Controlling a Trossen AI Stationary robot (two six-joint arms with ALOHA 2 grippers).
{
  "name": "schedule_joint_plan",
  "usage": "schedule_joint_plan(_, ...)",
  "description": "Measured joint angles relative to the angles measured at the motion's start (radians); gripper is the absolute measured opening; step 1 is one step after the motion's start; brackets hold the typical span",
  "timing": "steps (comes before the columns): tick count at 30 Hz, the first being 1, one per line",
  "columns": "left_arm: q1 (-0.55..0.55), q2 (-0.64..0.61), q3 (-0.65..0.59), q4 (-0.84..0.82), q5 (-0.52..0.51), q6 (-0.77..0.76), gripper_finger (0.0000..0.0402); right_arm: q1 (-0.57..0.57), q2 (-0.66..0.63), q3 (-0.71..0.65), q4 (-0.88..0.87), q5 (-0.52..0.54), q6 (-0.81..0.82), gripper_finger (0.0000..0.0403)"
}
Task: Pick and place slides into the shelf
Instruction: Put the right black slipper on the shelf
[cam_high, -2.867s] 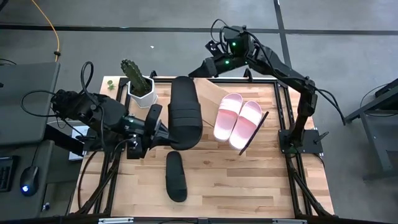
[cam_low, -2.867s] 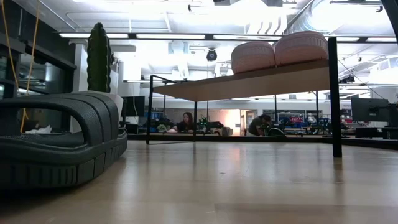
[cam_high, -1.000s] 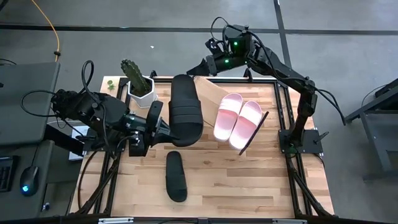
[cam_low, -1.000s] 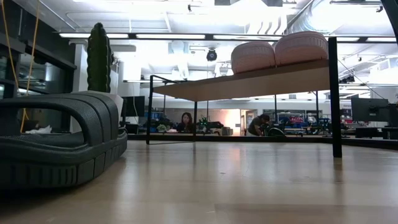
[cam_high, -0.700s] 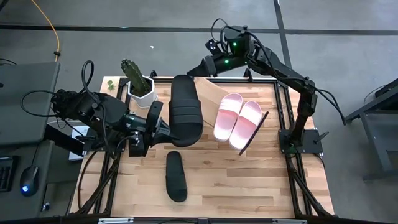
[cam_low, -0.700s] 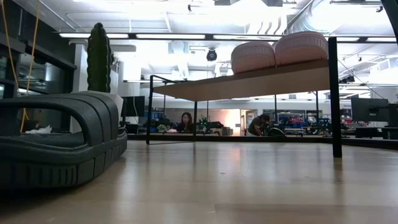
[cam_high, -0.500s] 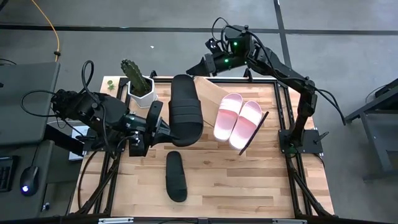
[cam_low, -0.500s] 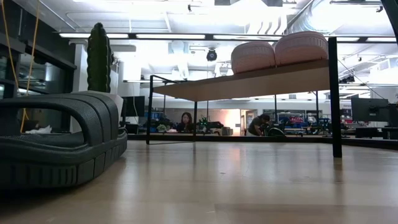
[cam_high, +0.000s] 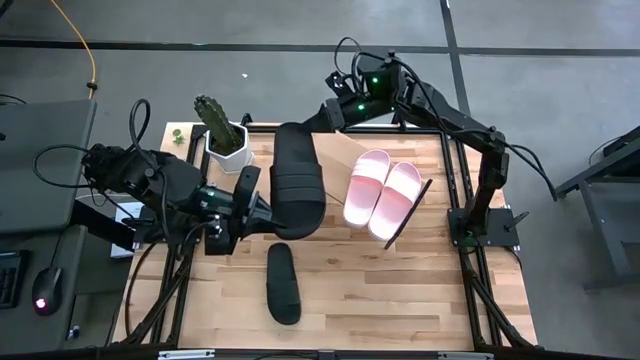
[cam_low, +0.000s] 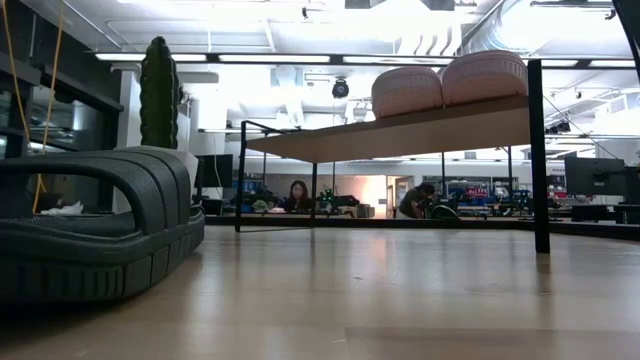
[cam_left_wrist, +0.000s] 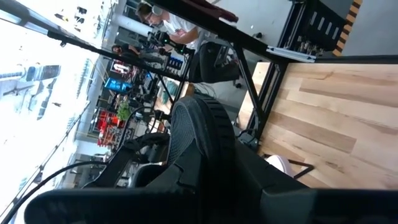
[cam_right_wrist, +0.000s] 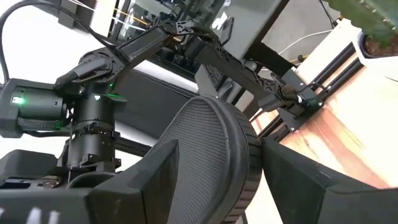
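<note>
1. Holding one end of a black slide (cam_high: 298, 182), the left gripper (cam_high: 252, 205) pinches it above the table.
2. The slide's long way points at the right gripper (cam_high: 330, 112), which stands wide around its far end.
3. The shelf (cam_high: 338, 152) lies just right of it.

Two dark jointed arms are seen, wrapped with looping black cables; green indicator lights glow on the right arm (cam_high: 420, 95) near its wrist.
</note>
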Motion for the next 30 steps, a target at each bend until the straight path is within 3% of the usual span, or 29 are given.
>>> schedule_joint_plan(17,0.0,0.0,0.0,0.001,-0.002,0.003,0.0037,0.034,0.0,0.0,-0.001,0.043,-0.026,0.0207)
schedule_joint_plan(21,0.0,0.0,0.0,0.001,-0.003,0.003,0.004,0.034,0.0,0.0,-0.001,0.044,-0.049,0.0155)
schedule_joint_plan(27,0.0,0.0,0.0,-0.003,-0.003,0.002,0.0037,0.034,0.0,0.0,-0.002,0.046,-0.076,0.0036)
schedule_joint_plan(30,0.0,0.0,0.0,-0.003,-0.004,0.002,0.0039,0.034,0.0,0.0,-0.001,0.047,-0.086,0.0031)
